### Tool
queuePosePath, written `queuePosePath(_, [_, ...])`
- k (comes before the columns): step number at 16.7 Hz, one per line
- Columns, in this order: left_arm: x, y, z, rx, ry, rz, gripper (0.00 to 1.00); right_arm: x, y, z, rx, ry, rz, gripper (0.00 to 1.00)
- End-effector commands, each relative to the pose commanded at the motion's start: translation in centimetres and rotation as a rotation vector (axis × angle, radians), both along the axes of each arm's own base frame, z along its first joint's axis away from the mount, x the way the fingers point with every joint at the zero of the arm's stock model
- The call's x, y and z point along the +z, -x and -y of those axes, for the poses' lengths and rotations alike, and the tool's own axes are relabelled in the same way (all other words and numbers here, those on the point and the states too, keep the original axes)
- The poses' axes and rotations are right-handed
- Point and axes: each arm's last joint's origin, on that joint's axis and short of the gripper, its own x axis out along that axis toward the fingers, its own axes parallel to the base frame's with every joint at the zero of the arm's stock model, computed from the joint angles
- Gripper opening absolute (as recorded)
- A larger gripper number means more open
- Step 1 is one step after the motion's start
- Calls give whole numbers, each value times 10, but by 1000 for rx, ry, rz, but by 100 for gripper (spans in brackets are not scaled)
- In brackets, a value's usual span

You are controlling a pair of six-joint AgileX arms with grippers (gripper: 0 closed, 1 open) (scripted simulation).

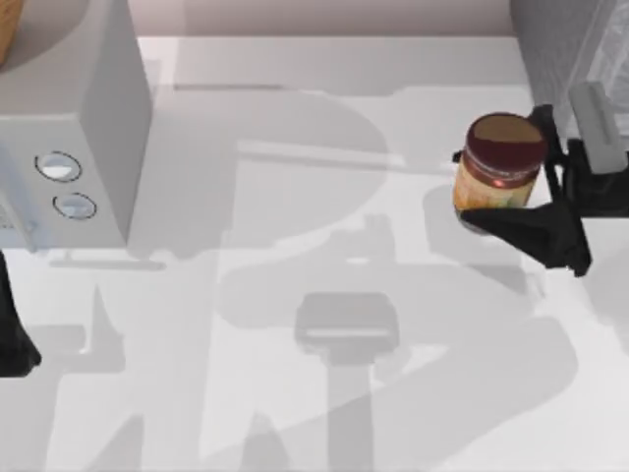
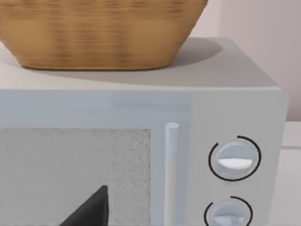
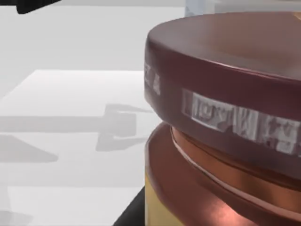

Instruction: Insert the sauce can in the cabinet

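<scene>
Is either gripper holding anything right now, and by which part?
The right gripper grips the sauce can around its lower side; the left gripper holds nothing.

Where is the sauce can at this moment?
In the top view, the sauce can stands upright at the table's right side, between the right gripper's fingers, near the cabinet.

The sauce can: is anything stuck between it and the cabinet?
Nothing visible. The sauce can sits in the right tool at the table's right, and the cabinet stands just behind it at the far right corner.
</scene>
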Motion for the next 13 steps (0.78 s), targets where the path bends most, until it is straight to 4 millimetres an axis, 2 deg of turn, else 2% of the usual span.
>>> queuePosePath(2, [0,0,0,0,0,0,100,21,3,0,0,0,-1,0])
queuePosePath(4, [0,0,0,0,0,0,100,33,7,1,2,1,-18,0])
queuePosePath(10, [0,0,0,0,0,0,100,35,7,1,3,1,-22,0])
queuePosePath(13, [0,0,0,0,0,0,100,37,22,-9,6,3,-105,0])
